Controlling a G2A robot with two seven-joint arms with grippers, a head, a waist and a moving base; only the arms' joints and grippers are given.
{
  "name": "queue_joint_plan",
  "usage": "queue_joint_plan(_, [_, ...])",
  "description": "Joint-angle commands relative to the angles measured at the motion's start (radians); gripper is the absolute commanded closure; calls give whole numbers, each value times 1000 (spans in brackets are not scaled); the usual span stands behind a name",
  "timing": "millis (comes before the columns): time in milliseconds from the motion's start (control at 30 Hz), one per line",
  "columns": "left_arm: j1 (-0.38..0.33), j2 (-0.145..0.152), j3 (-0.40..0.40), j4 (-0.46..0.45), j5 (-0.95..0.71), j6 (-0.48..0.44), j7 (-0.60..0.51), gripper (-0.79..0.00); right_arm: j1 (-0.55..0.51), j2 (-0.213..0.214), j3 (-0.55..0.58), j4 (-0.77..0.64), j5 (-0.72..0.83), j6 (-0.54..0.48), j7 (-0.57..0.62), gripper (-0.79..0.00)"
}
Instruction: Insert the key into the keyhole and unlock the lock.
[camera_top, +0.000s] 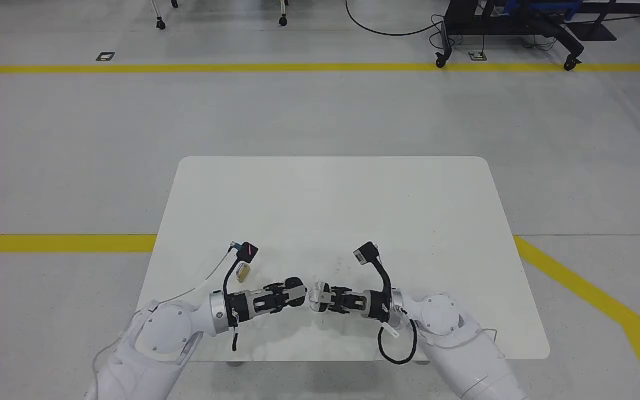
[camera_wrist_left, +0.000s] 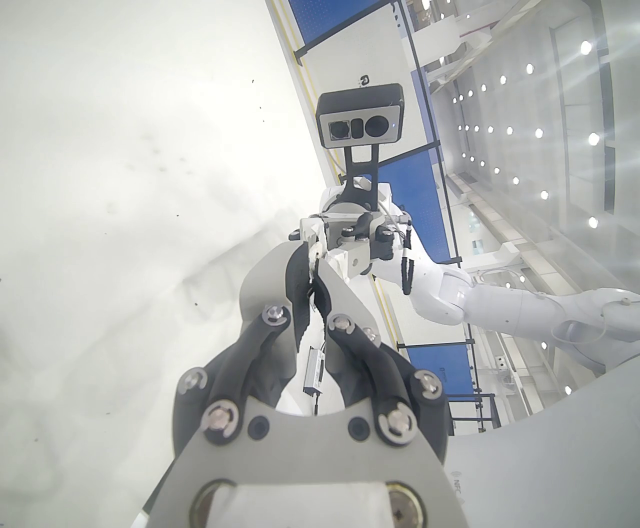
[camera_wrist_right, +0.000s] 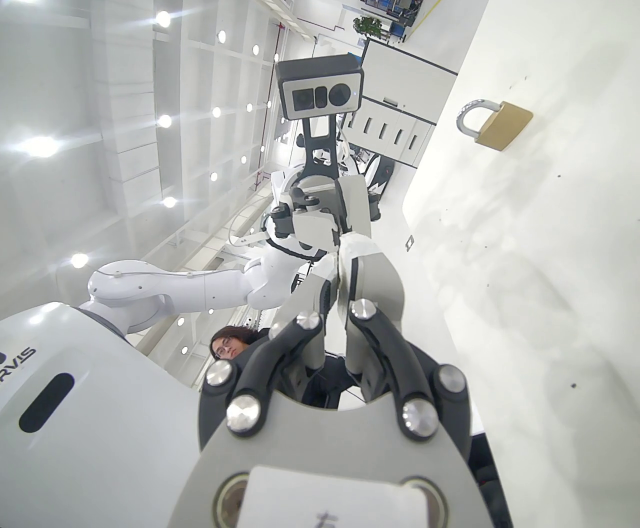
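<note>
Brass lock (camera_wrist_right: 501, 127), left gripper (camera_wrist_left: 312, 259) contents unclear

Overhead, you look down at a slant on the table (camera_top: 330, 200). Your wrist cameras face each other closely, one along the left gripper (camera_wrist_left: 312, 257), one along the right gripper (camera_wrist_right: 340, 250), sharing their tips.

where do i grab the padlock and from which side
The padlock stands upright on the table, so probably come from the side and pinch the brass body across its two narrow side edges. Keep clear of the shackle and the end opposite it, likely the keyhole end.
</note>
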Motion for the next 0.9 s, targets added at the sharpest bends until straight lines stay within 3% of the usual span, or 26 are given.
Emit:
queue_joint_plan(0, [-4,1,2,4,-14,10,-18,-785,-1,0,2,1,-3,-5,-3,0])
queue_joint_plan(133, [-12,4,-1,13,-26,17,-35,-785,-5,9,35,18,-16,-30,-5,0])
queue_joint_plan(300, [-14,12,-46,21,-45,16,-29,-785,-52,47,197,18,-51,-111,-51,0])
queue_joint_plan(500, [2,42,-187,-49,-1,-38,-75,-785,-90,100,418,-28,-169,-144,-34,0])
queue_joint_plan(600, [16,61,-283,-121,144,-49,-74,-785,-82,118,495,-52,-213,-147,-33,0])
queue_joint_plan(700, [42,75,-359,-201,254,9,-66,-785,-83,121,509,-54,-211,-151,-34,0])
queue_joint_plan(867, [42,75,-359,-201,254,9,-66,-785,-83,121,509,-54,-211,-151,-34,0])
